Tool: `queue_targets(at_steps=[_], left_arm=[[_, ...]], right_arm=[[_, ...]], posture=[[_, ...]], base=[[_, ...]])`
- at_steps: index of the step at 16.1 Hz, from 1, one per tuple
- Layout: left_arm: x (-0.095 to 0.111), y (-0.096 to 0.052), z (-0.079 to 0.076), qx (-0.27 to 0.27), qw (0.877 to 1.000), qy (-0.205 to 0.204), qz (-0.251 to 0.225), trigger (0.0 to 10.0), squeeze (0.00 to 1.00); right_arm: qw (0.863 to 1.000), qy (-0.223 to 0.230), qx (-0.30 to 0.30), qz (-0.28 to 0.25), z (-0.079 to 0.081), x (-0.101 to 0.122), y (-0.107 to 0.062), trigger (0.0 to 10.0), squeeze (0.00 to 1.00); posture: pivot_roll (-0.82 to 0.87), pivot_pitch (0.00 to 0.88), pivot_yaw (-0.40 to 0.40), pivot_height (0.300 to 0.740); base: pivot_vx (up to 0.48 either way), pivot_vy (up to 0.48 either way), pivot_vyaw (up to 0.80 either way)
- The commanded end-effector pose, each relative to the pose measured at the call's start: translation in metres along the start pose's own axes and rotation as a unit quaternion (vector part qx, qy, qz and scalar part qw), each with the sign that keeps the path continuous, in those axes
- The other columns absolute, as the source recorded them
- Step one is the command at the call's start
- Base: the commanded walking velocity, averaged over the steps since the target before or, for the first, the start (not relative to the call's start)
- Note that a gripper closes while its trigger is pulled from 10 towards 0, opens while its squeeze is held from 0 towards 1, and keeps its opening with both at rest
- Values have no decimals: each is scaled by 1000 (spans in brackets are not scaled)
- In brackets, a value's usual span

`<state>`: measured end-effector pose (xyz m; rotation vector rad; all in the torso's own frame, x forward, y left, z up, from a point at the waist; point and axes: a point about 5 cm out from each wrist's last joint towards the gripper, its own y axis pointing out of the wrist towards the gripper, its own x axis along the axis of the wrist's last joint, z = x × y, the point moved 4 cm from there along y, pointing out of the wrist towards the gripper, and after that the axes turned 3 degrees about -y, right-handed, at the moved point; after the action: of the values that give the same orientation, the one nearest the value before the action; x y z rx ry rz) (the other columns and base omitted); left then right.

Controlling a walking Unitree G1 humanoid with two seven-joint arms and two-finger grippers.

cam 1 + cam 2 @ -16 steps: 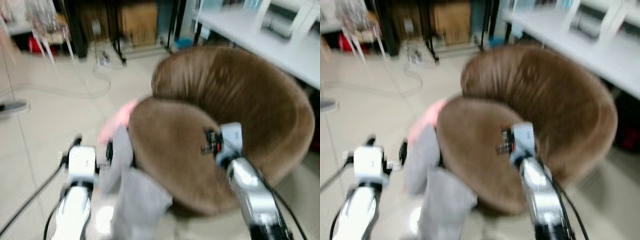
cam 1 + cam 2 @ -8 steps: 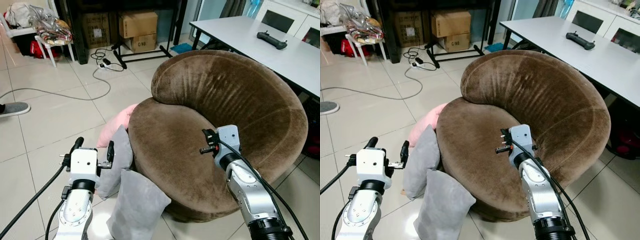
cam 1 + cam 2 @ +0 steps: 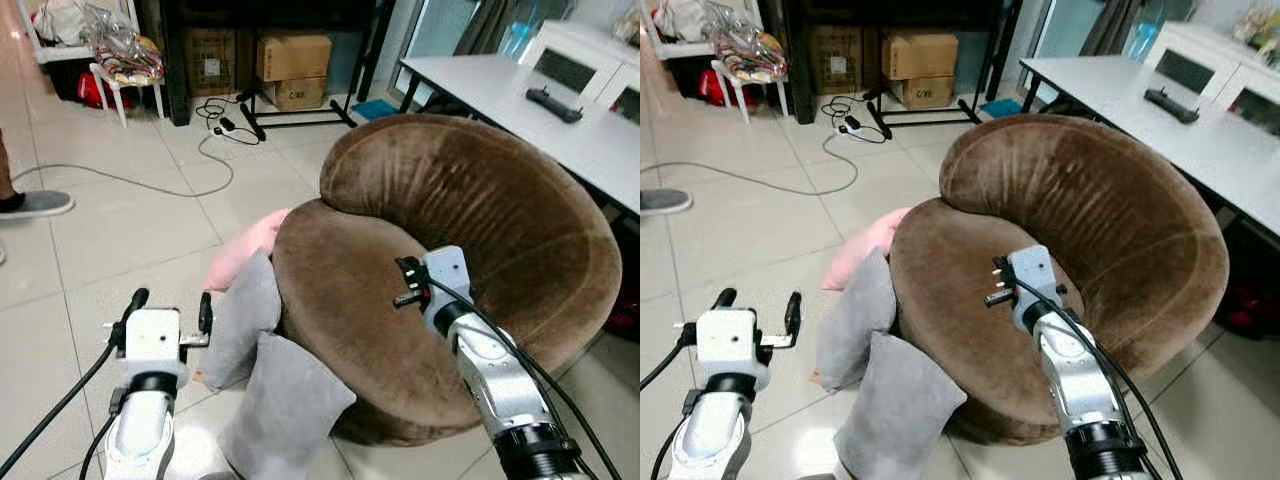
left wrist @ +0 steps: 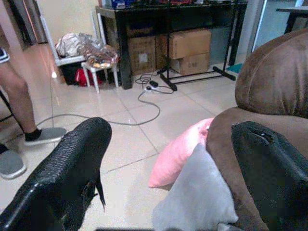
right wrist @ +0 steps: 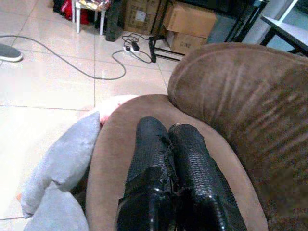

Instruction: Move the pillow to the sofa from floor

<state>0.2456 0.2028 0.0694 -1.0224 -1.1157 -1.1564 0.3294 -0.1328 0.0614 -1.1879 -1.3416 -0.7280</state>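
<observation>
Nearest to me, my left gripper [image 3: 167,305] hangs over the tiled floor [image 3: 120,240] with its two black fingers spread wide apart and nothing between them; it is just beside the pillows but not touching them. My right gripper [image 3: 992,283] is raised above the seat of the sofa [image 3: 480,220], fingers pressed together and empty, as the right wrist view shows them side by side over the brown cushion.

Low in front, a grey pillow [image 3: 290,405] stands tilted on the floor, leaning against the front edge of the sofa seat. Just behind it a second grey pillow [image 3: 245,320] also leans on the seat's edge, beside my left gripper. Behind that, a pink pillow [image 3: 245,250] lies on the floor, touching the sofa's side. All three are on the floor, none on the seat.

The sofa itself is a round brown velvet chair with a high curved back, to the right of the pillows.

Farther off, a grey cable [image 3: 130,180] runs across the tiles to a power strip [image 3: 222,126]. At the left edge a person's foot in a grey shoe [image 3: 35,203] stands on the floor. Beyond are cardboard boxes [image 3: 290,55] under a dark table [image 4: 168,9], a white chair heaped with clothes [image 3: 120,55], and at the right a white table [image 3: 520,105] bearing a dark controller [image 3: 552,102].
</observation>
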Motion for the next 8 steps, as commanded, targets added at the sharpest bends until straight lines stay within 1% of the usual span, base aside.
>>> queue_targets(at_steps=[1,4,8], left_arm=[[7,0,-4,0,1000,-6,-11,10000,0],[5,0,-3,4,1000,-4,-8,10000,0],[6,1,-3,3,1000,-2,-10,10000,0]], right_arm=[[1000,-9,-3,3,-6,-1,0,10000,0],[1000,-11,4,2,-3,-1,2,10000,0],[1000,-13,4,2,-4,-1,2,10000,0]], posture=[[150,0,-177,740],[150,0,-180,740],[144,0,-175,740]], base=[[0,341,0],[0,341,0],[0,343,0]])
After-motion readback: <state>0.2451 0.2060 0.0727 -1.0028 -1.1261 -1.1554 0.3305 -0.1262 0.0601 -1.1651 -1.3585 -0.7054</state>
